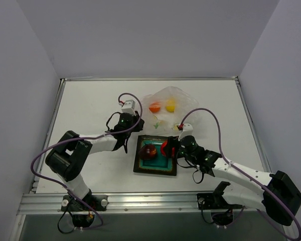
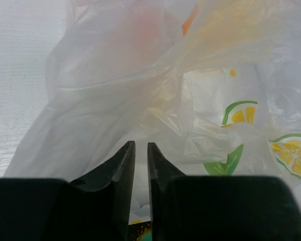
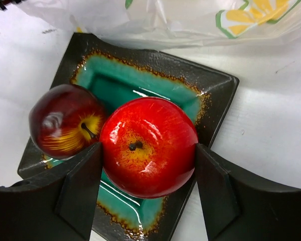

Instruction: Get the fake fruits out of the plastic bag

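Since the plastic bag (image 1: 183,103) is thin, limp and slippery, a fold is judged the best hold; the left gripper (image 2: 141,145) is closed to a slit, apparently on one. The orange fruit (image 1: 154,107) and yellow fruit (image 1: 170,105) are contained in it, beyond the teal plate (image 3: 215,85). The dark red fruit (image 3: 65,125) is seated on the plate; the bright red fruit (image 3: 148,135) is clamped over it by the right gripper (image 3: 146,150).

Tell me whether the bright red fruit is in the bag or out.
Out. The bright red fruit sits clamped in the right gripper over the plate; the bag lies beyond the plate's rim.
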Tool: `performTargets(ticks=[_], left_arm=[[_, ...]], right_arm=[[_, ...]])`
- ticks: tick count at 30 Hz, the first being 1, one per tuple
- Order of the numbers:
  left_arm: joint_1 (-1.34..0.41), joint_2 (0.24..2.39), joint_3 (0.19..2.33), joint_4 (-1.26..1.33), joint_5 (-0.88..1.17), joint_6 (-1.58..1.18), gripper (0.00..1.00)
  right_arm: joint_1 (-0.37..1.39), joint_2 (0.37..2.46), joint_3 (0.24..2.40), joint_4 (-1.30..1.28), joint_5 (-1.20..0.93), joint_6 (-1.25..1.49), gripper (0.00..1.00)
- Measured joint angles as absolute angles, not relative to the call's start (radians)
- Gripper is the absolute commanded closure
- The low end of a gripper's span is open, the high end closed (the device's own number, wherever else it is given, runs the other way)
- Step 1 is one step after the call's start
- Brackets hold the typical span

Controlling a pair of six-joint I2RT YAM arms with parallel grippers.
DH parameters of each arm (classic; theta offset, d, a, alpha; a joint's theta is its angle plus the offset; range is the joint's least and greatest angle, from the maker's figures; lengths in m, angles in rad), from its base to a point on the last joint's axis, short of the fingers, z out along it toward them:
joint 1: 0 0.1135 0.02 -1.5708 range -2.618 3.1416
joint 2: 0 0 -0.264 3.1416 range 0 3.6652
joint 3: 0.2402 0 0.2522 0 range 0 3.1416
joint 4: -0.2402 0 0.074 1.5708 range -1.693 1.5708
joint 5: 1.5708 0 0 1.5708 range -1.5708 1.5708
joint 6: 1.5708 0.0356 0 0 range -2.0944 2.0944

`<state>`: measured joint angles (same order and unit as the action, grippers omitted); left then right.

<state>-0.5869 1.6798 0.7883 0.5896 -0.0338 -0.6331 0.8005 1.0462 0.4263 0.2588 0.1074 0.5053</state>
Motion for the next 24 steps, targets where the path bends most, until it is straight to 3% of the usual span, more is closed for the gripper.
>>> performTargets(ticks=[1, 2, 4, 7, 10, 11, 12, 13, 14, 17, 24], left_arm=[[-0.588, 1.680, 0.788, 0.586, -0.035, -0.630, 0.78], [-0.588, 1.680, 0.788, 0.584, -0.036, -0.628, 0.70], [-0.591, 1.680, 0.788, 0.579, -0.042, -0.621, 0.63], [-0.597, 1.680, 0.788, 0.572, -0.050, -0.611, 0.53], [-0.604, 1.679, 0.788, 0.563, -0.060, -0.603, 0.44], [-0.608, 1.678, 0.789, 0.559, -0.065, -0.601, 0.42], [-0.611, 1.678, 0.789, 0.553, -0.070, -0.599, 0.39], [-0.615, 1.677, 0.792, 0.545, -0.076, -0.596, 0.38], [-0.616, 1.677, 0.797, 0.534, -0.080, -0.595, 0.38], [-0.622, 1.677, 0.823, 0.510, -0.086, -0.588, 0.37], [-0.622, 1.670, 0.855, 0.501, -0.094, -0.576, 0.35]], right_arm=[[0.802, 1.056, 0.426, 0.258, 0.108, 0.506, 0.41], [0.805, 1.066, 0.426, 0.258, 0.108, 0.506, 0.29], [0.807, 1.080, 0.426, 0.257, 0.107, 0.508, 0.18], [0.807, 1.082, 0.433, 0.253, 0.106, 0.505, 0.14], [0.807, 1.081, 0.467, 0.230, 0.107, 0.496, 0.23], [0.807, 1.079, 0.485, 0.220, 0.107, 0.488, 0.38], [0.807, 1.077, 0.505, 0.216, 0.109, 0.476, 0.47], [0.805, 1.077, 0.529, 0.211, 0.111, 0.467, 0.64], [0.802, 1.078, 0.557, 0.207, 0.116, 0.453, 0.69], [0.780, 1.108, 0.656, 0.204, 0.129, 0.425, 0.76], [0.665, 1.347, 0.865, 0.285, 0.174, 0.356, 0.80]])
